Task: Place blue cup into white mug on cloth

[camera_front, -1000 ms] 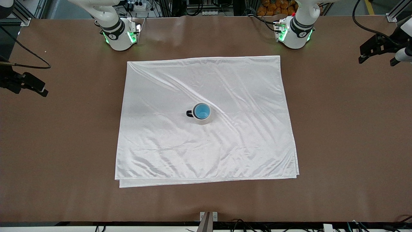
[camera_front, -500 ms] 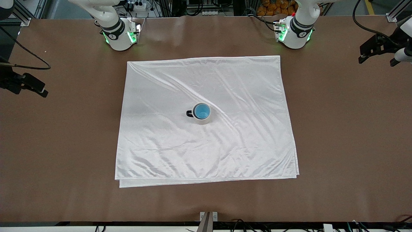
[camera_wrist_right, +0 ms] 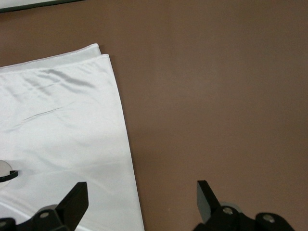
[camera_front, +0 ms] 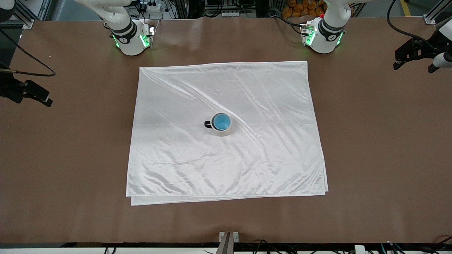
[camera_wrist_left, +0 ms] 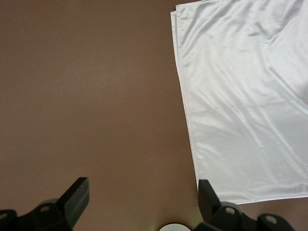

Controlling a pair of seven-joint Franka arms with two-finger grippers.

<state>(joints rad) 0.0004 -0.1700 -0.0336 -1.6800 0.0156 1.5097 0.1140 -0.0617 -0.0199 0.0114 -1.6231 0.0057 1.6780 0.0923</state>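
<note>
The light-blue cup (camera_front: 221,122) stands upright inside the white mug (camera_front: 222,132), whose black handle points toward the right arm's end of the table. The mug stands near the middle of the white wrinkled cloth (camera_front: 226,169). My left gripper (camera_wrist_left: 142,202) is open and empty, high over bare table beside the cloth's edge (camera_wrist_left: 240,96). My right gripper (camera_wrist_right: 140,202) is open and empty, high over the cloth's edge (camera_wrist_right: 72,120). A sliver of the mug (camera_wrist_right: 5,169) shows at the border of the right wrist view. Both grippers show in the front view.
The brown table (camera_front: 381,141) surrounds the cloth on all sides. The two arm bases (camera_front: 132,38) (camera_front: 323,35) stand along the edge farthest from the front camera. My black grippers (camera_front: 26,92) (camera_front: 416,51) hang over both table ends.
</note>
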